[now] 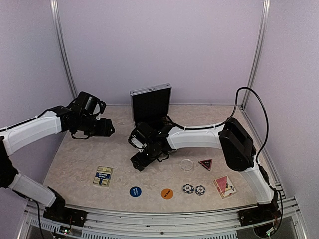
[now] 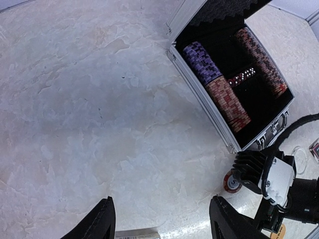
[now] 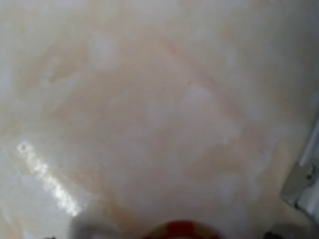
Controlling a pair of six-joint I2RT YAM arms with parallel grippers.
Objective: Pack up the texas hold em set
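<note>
The silver case [image 1: 151, 102] stands open at the back, its lid upright. The left wrist view shows rows of striped chips [image 2: 219, 87] and dice in its black lining. My right gripper [image 1: 140, 161] is down at the table in front of the case, over a red-striped chip [image 2: 232, 181], which shows blurred at the bottom edge of the right wrist view [image 3: 182, 230]; its jaws look spread, with a gap on either side of the chip. My left gripper [image 2: 162, 224] hovers open and empty above bare table to the left of the case.
Along the front lie a blue-and-yellow card deck [image 1: 103, 176], a blue disc [image 1: 135, 191], an orange disc [image 1: 167, 193], two striped chips [image 1: 193, 189] and a red card deck [image 1: 225, 186]. A clear disc [image 1: 187, 165] and a dark triangle [image 1: 205, 163] lie in front of the right forearm.
</note>
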